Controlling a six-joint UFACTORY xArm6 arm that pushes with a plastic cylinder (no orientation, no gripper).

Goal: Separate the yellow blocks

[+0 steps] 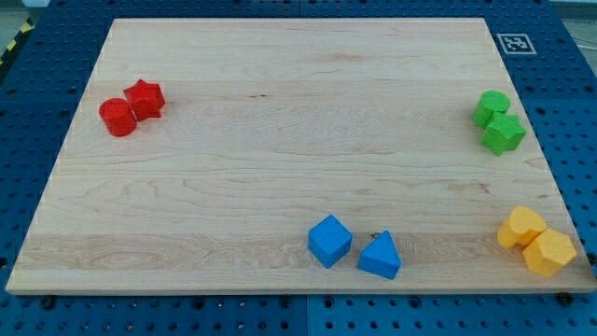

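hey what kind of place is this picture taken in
Probably a robotics lab bench. A wooden board lies on a blue perforated table, a printed marker tag sits at the board's corner, and small coloured blocks sit in pairs, like the yellow blocks. My tip isn't in view.

Robotics lab bench: wooden board (298, 159) on blue perforated mounting plate (37, 84), fiducial marker tag (514, 42) at board's top right corner, hazard tape (14, 42) top left
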